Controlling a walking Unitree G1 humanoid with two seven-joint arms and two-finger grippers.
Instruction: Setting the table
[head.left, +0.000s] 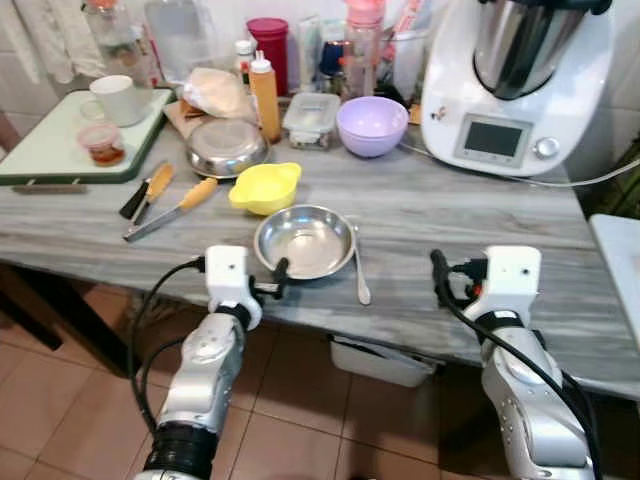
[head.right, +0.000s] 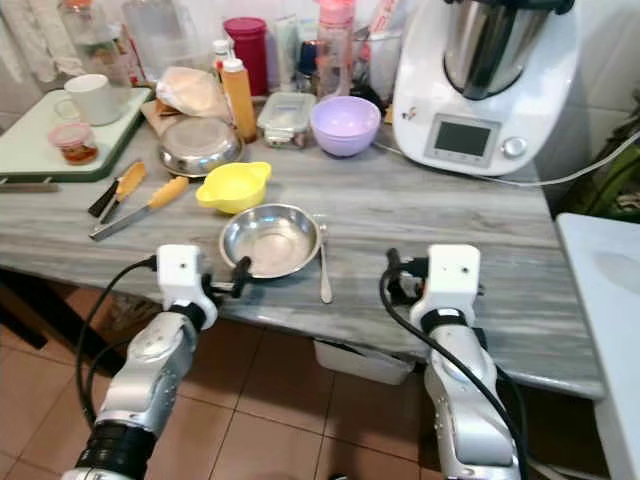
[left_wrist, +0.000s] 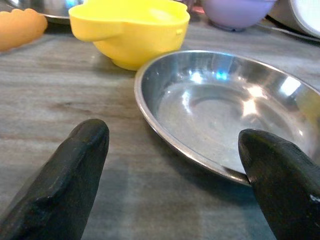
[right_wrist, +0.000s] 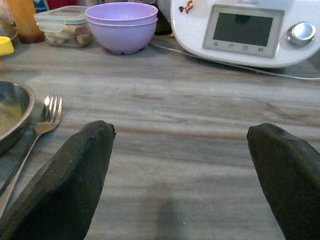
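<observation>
So the steel plate (head.left: 303, 241) is sitting near the front edge of the grey surface (head.left: 450, 215), with a fork (head.left: 359, 268) lying just beside it on the right and a yellow bowl (head.left: 265, 186) right behind it. The left gripper (left_wrist: 175, 165) is hovering spread wide at the plate's near rim. The right gripper (right_wrist: 185, 170) is hanging open over bare surface, off to the fork's right.

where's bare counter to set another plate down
Bare counter lies right of the fork, between the steel plate and the white cooker, ahead of the right gripper. The back left around the yellow bowl and knives is crowded.
</observation>
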